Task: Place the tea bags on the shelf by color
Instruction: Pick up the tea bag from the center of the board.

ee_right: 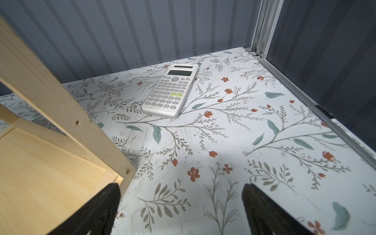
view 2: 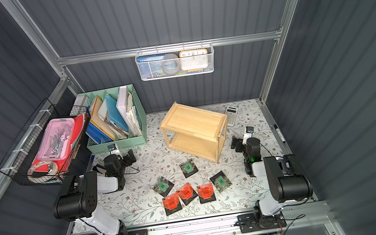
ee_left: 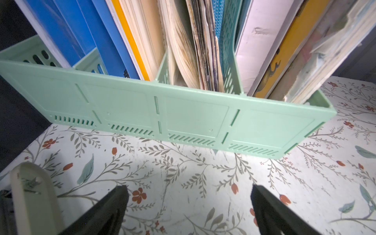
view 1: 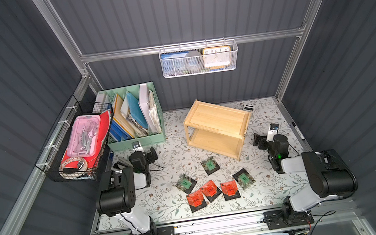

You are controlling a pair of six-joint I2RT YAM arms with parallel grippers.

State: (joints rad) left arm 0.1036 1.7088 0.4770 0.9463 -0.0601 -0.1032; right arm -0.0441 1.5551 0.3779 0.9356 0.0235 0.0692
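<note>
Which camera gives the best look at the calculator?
The right wrist view: the calculator lies face up, whole, display and keys distinct, near the shelf. Both top views show it small, at the back; in a top view the shelf covers part of it. The left wrist view does not show it.

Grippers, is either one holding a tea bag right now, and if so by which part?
Nothing is held. The left gripper and right gripper both stand open and empty; all six tea bags lie loose on the table.
</note>
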